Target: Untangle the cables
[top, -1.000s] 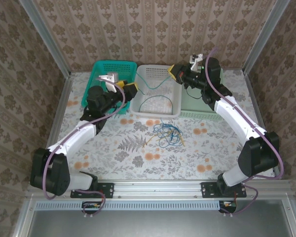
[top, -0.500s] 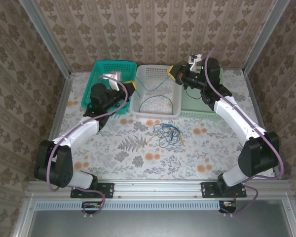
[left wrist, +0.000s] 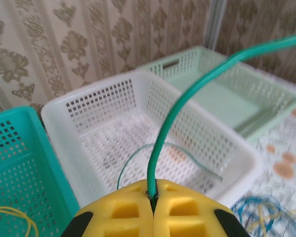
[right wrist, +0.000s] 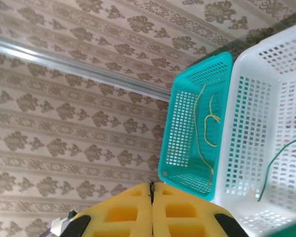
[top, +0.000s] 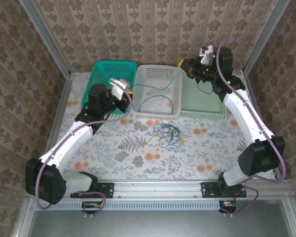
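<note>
**Top view:** the thin green cable (top: 153,88) spans the white perforated plastic basket (top: 155,114), from the left gripper (top: 129,92) at 9 o'clock to the right gripper (top: 183,68) at 2 o'clock. The blue-and-yellow cable tangle (top: 166,134) lies on the table at the basket's 6 o'clock.

**Left wrist view:** the yellow pads are clamped on the green cable (left wrist: 172,118).

**Right wrist view:** the pads are pressed together, apparently pinching the cable's other end.

**Step in hand:** depositing the separated cable. The next move probably calls for lowering it into the basket and opening both jaws.
</note>
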You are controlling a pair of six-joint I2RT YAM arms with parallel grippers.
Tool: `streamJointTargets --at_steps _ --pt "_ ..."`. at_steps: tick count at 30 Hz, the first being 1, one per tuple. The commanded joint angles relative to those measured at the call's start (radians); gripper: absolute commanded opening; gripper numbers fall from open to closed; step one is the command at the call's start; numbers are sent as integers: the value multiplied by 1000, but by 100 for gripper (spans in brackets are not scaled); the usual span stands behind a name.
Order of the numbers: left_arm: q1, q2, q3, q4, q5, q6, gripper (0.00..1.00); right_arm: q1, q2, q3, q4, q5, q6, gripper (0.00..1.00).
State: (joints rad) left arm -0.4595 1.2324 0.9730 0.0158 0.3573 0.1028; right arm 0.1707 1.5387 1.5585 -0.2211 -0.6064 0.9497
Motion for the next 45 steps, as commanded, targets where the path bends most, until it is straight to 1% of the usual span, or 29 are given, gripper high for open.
streamJointTargets --at_steps 1,2,4,7,10,13,15,18,21,23,25,29,32,38,41,43,45 --pt "-113 33 67 -255 -146 299 0 0 52 80 -190 -2 -155 0" --pt "-145 52 84 -302 -188 345 0 -2 64 111 -245 23 -199 0" --pt "-178 72 88 -338 -249 383 0 -11 82 147 -303 55 -246 0" --pt "-200 69 69 -328 -273 416 0 -23 101 162 -307 56 -261 0" --pt "-216 69 80 -373 -314 467 0 -32 119 186 -346 80 -291 0" --pt "-234 75 85 -409 -349 510 0 -47 128 186 -329 96 -287 0" --pt "-240 78 85 -407 -355 514 0 -48 135 187 -321 106 -279 0" --pt "-240 92 88 -387 -363 505 0 -43 156 185 -270 117 -260 0" --pt "-226 128 129 -359 -386 439 0 -28 192 179 -201 160 -238 0" --pt "-201 183 193 -361 -382 370 0 -13 252 200 -165 177 -232 0" --pt "-194 247 262 -382 -382 345 0 1 327 247 -160 188 -229 0" --pt "-180 390 388 -423 -363 308 0 18 501 400 -210 218 -232 0" --pt "-157 469 444 -440 -363 276 0 27 596 491 -230 220 -221 0" --pt "-104 538 478 -447 -387 216 0 40 724 617 -252 228 -198 2" --pt "-93 578 509 -464 -400 212 0 39 776 666 -273 246 -196 2" --pt "-87 609 528 -467 -402 213 2 39 810 695 -284 249 -192 2" --pt "-82 637 547 -472 -394 215 3 41 845 738 -310 247 -195 6"
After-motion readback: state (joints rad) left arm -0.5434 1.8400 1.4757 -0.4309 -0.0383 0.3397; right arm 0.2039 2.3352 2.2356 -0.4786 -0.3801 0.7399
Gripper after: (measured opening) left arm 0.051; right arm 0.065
